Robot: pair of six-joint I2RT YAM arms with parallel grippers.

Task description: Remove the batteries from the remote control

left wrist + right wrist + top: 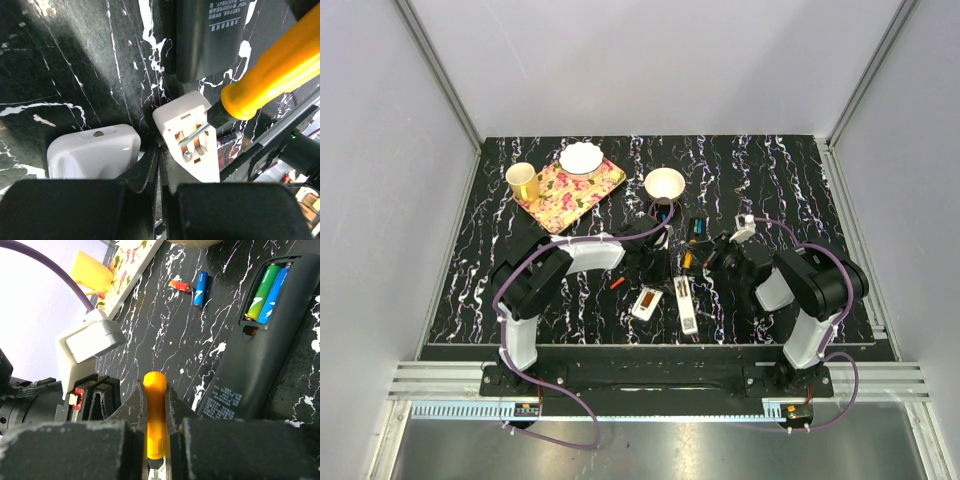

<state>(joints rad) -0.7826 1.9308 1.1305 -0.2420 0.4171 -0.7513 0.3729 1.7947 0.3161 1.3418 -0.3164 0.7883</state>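
A black remote (250, 340) lies open with a green battery (261, 292) and a blue battery (275, 290) in its bay; it also shows in the top view (698, 232). A red-orange battery (181, 286) and a blue battery (200, 281) lie loose on the table. My right gripper (156, 405) is shut on an orange screwdriver (155, 410). The screwdriver tip (192, 136) rests in the empty bay of a white remote (192, 150). My left gripper (159, 162) is shut and empty, its tips down beside that remote. A dark cell (229, 141) lies next to it.
A second white remote (92, 150) lies left of my left jaws. A floral tray (575, 190) with a yellow cup (523, 181) and a white dish (582, 158) sits at the back left, with a cream bowl (665, 184) beside it. A small red battery (617, 284) lies on the table.
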